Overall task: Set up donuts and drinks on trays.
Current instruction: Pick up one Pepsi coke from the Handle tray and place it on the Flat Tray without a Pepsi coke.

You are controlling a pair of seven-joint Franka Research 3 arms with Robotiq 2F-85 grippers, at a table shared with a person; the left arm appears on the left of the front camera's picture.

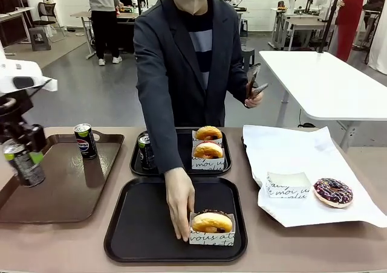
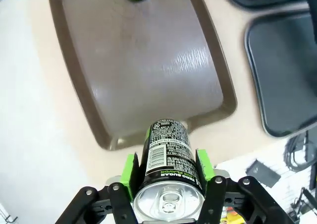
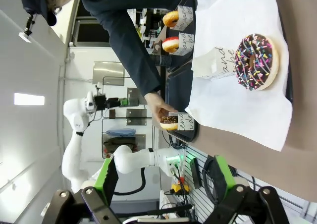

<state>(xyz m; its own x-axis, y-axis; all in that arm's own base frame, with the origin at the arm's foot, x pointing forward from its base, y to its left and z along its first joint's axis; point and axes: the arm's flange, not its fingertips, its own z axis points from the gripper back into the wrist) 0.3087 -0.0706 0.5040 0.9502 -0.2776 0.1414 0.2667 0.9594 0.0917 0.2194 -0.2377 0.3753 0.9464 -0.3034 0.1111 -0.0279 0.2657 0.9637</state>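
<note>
A black soda can point(image 1: 24, 162) is gripped by the left gripper point(image 2: 167, 170) over the brown tray's point(image 1: 66, 188) near left edge, almost upright, top up. A second can point(image 1: 84, 140) is stood on that tray. A third can point(image 1: 145, 151) and two sleeved donuts point(image 1: 208, 150) are kept on the far black tray point(image 1: 208, 172). One sleeved donut point(image 1: 211, 223) on the near black tray point(image 1: 139, 224) is touched by a person's hand point(image 1: 180, 203). The right gripper point(image 3: 166, 177) is held wide open, empty.
</note>
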